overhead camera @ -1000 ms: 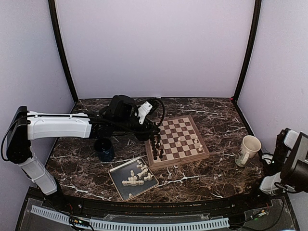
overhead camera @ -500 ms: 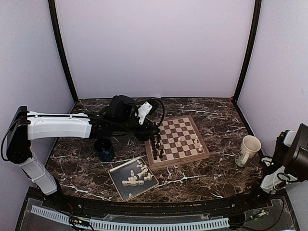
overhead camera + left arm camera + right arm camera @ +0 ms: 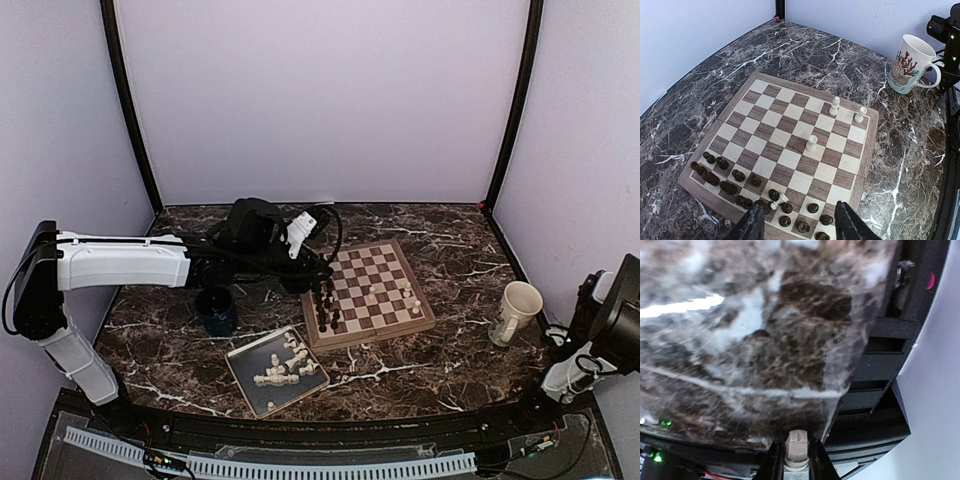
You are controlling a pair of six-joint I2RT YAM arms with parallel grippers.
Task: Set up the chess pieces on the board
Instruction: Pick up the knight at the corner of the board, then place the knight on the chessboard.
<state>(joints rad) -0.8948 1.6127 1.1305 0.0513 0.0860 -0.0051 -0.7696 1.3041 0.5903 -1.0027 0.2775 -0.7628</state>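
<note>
The setup is at an early stage. On the chessboard (image 3: 790, 107) only three cream chess pieces (image 3: 811, 143) stand upright, scattered over the middle and near-right squares rather than lined up in a home row. A fourth cream piece (image 3: 776, 202) lies toppled among the dark pieces (image 3: 720, 175), which crowd the near-left edge in loose rows. Most of the cream set lies in a heap in the grey tray (image 3: 250, 385), on the surface just beside the board's near corner.

The left claw (image 3: 800, 227) hangs over the dark side of the board, fingers spread and empty. The right claw (image 3: 795, 444) is well away at the surface's right edge, past the mug (image 3: 515, 312), and pinches one cream piece (image 3: 796, 455) with a notched top, possibly a rook.

By my reading, nearly all the cream pieces have yet to be carried over, stood up and ordered, and the toppled one needs righting.
</note>
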